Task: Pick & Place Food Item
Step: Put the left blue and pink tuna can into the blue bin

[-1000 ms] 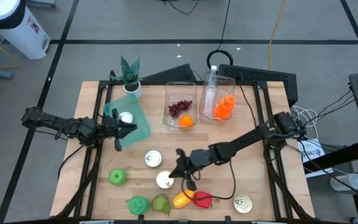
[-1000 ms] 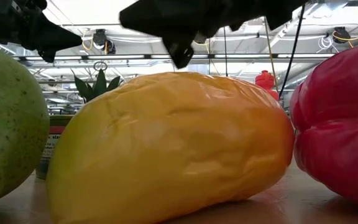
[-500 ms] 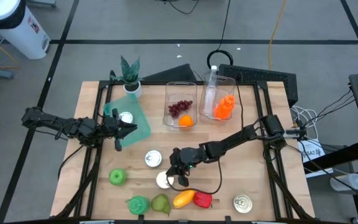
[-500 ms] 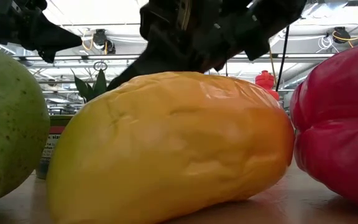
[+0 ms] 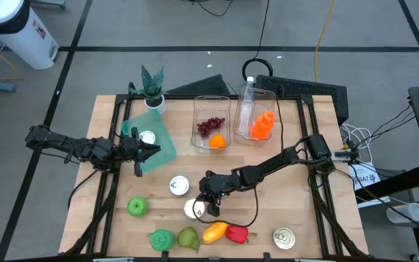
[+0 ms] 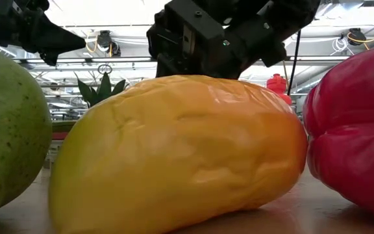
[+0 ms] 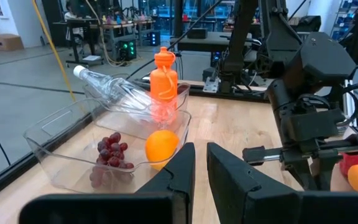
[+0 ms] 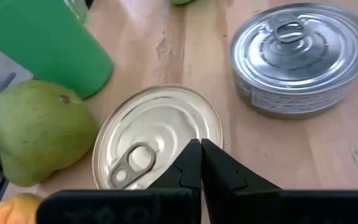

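Near the table's front edge we find the right gripper, fingers pressed together on nothing, tipping a pull-tab can, with a second can just beyond it. We see small print on that second can's side label but cannot read it. Our low view is mostly blocked by the yellow mango, which lies just in front of the gripper beside a red pepper. Our left gripper, slightly open and empty, waits over the green board.
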Controlling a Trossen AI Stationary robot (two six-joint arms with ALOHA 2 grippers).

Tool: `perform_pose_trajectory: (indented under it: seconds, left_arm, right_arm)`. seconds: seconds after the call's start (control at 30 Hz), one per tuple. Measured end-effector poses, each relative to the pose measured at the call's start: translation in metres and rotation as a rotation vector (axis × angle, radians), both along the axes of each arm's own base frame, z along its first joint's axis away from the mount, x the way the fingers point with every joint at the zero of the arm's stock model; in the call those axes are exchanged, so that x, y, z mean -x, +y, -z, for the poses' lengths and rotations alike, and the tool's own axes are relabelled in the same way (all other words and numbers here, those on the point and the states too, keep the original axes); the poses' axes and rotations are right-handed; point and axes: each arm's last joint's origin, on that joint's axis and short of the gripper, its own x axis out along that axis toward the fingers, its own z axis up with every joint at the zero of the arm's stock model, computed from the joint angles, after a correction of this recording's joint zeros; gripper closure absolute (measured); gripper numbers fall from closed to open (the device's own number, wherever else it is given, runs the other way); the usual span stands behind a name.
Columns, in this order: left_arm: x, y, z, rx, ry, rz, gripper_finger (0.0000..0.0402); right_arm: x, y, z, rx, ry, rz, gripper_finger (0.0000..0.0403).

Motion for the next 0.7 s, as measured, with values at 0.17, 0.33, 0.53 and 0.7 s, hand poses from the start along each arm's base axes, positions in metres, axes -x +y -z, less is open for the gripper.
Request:
perform_pose_trajectory:
  seconds: [0.17, 0.33, 0.53, 0.7]
  left_arm:
    - [0.0, 0.0, 0.0, 0.0, 0.001, 0.0, 0.035]
    - [0.0, 0.0, 0.001, -0.001, 0.006, 0.0, 0.035]
    - [0.0, 0.0, 0.001, -0.006, 0.007, 0.0, 0.035]
    - [0.0, 0.0, 0.0, -0.006, 0.006, 0.0, 0.035]
  right_arm:
    - [0.001, -0.006, 0.003, 0.049, 0.023, 0.081, 0.0402]
    - [0.002, -0.012, 0.005, 0.076, 0.06, 0.108, 0.0402]
    - [0.002, -0.009, 0.004, 0.104, 0.037, 0.067, 0.0402]
    - [0.002, 0.0, 0.002, 0.121, -0.002, 0.028, 0.0402]
